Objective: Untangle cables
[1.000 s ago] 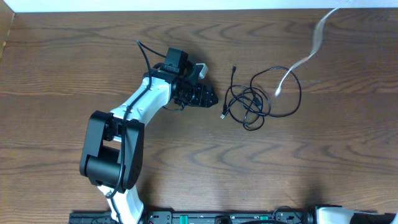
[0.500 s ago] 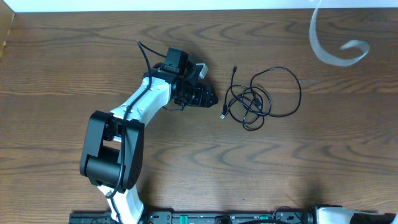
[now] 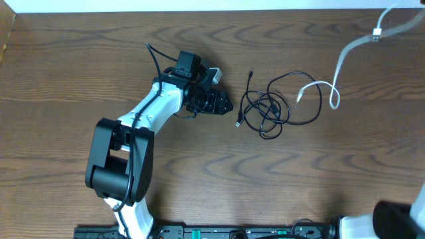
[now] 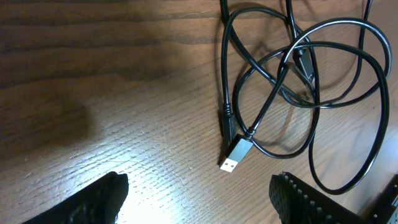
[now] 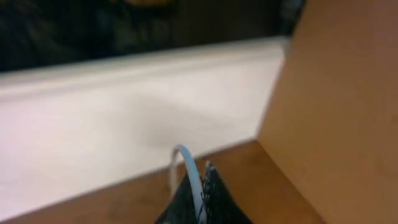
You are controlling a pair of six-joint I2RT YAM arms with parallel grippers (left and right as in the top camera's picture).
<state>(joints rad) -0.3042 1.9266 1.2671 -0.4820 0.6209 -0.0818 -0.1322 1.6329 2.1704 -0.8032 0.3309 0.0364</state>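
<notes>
A tangle of black cables (image 3: 272,107) lies on the wooden table (image 3: 199,172) right of centre; in the left wrist view its loops (image 4: 298,81) and a USB plug (image 4: 231,158) lie just ahead of my fingers. My left gripper (image 3: 224,104) (image 4: 199,205) rests open left of the tangle, holding nothing. The white cable (image 3: 342,56) hangs in from the upper right, its free end over the black loop; whether it touches I cannot tell. In the right wrist view my right gripper (image 5: 200,186) is shut on the white cable (image 5: 189,165).
A white wall (image 5: 93,124) runs along the table's far edge, and a brown panel (image 5: 348,93) stands to the right of my right gripper. Part of the right arm (image 3: 398,222) shows blurred at the bottom right corner.
The white cable swung up and away to the upper right, then came back down with its free end over the black loop again. The left arm and the black tangle have not moved.
</notes>
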